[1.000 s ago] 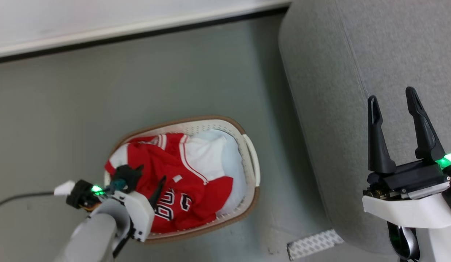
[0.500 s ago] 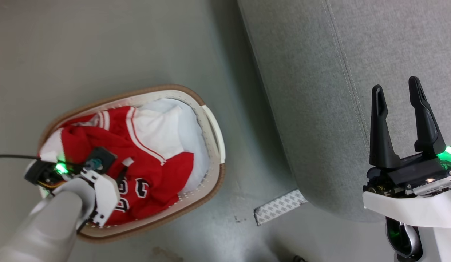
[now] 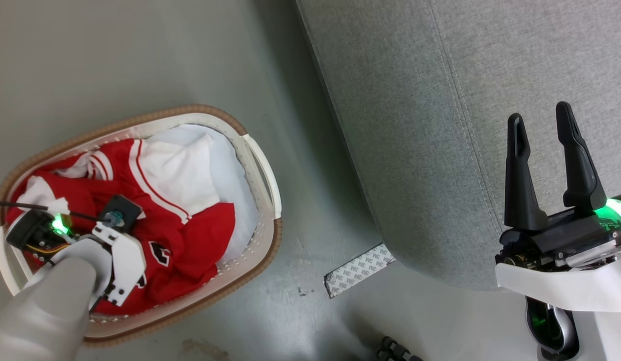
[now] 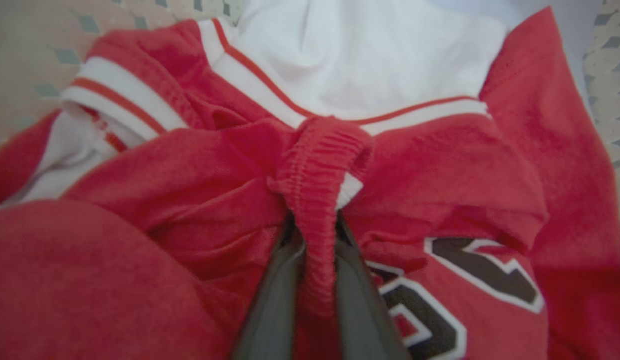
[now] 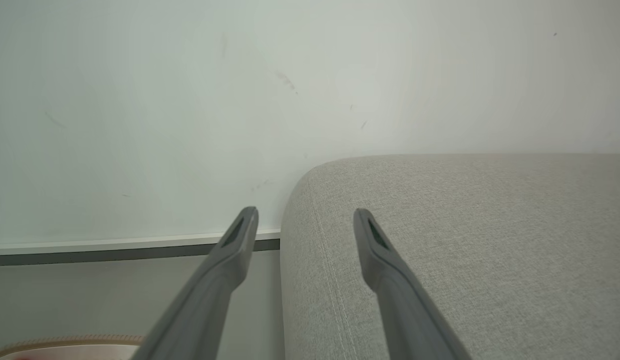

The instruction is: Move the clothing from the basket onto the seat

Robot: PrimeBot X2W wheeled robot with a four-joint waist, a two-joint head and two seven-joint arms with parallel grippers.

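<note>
Red soft clothing is heaped in the basket on the floor, far left. The left gripper is clamped on a bunched red elastic band mid-pile. The fabric looks light and limp, likely to drape and may drag the white pad along; the gathered band is a fair hold. The seat stands right of the basket. The right gripper hangs over the seat, fingers apart, holding nothing.
</note>
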